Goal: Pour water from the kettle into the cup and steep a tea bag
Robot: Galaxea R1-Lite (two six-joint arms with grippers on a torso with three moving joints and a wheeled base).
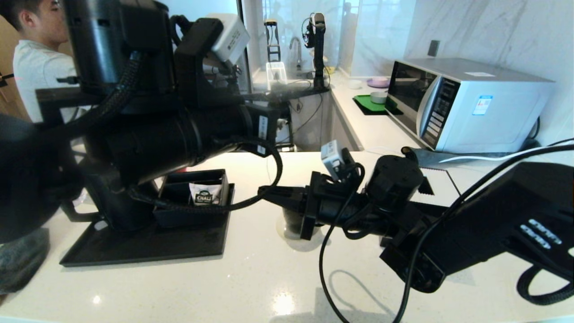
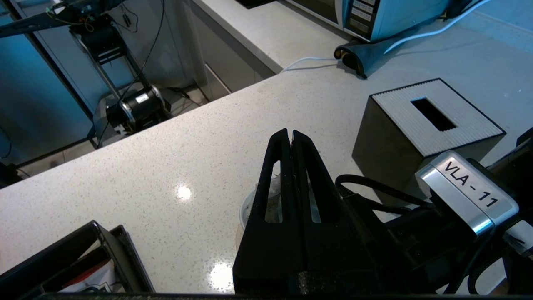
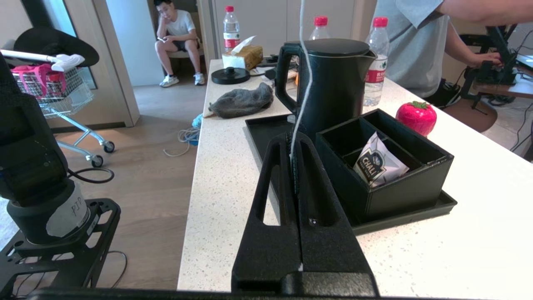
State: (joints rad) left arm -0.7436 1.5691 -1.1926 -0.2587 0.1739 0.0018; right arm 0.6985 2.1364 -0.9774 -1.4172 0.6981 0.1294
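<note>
Now | R gripper (image 3: pixel 293 160) clamped on string (image 3: pixel 306 75) | cup (image 2: pixel 266 204) under, bag unseen | L gripper (image 2: pixel 290 143) together, above cup

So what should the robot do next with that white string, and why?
Probably ease the right gripper down slightly: it is shut on the thin white string, over the small clear cup, so the tea steeps. The left gripper, shut, hovers there too.
</note>
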